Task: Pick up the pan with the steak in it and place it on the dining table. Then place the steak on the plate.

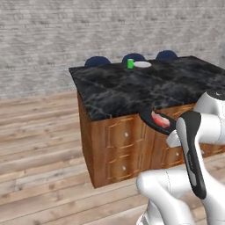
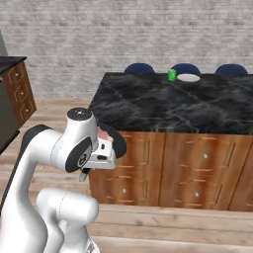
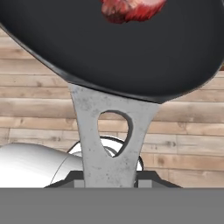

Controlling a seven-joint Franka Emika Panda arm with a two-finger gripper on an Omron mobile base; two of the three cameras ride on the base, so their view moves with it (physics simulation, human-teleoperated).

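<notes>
we face the dining table [image 1: 132, 88], its black marble top well clear of us across the wood floor, with three blue chairs [image 1: 97, 61] behind its far edge. on that far edge sit a white plate [image 1: 142, 64] and, just beside it, a green cup [image 1: 130, 63]. we are in the carrying step: the pan [image 1: 151, 124] hangs in the air off the table's near side, higher than the top and not yet over it. our gripper [image 3: 109, 181] is clamped on the pan's grey handle [image 3: 107, 144], jaws narrow around it. the steak [image 1: 160, 119] lies inside the pan. next, we judge, the pan must stay at this height and go left toward the table's end, level, so the steak does not slide, then settle on bare top near the plate.
</notes>
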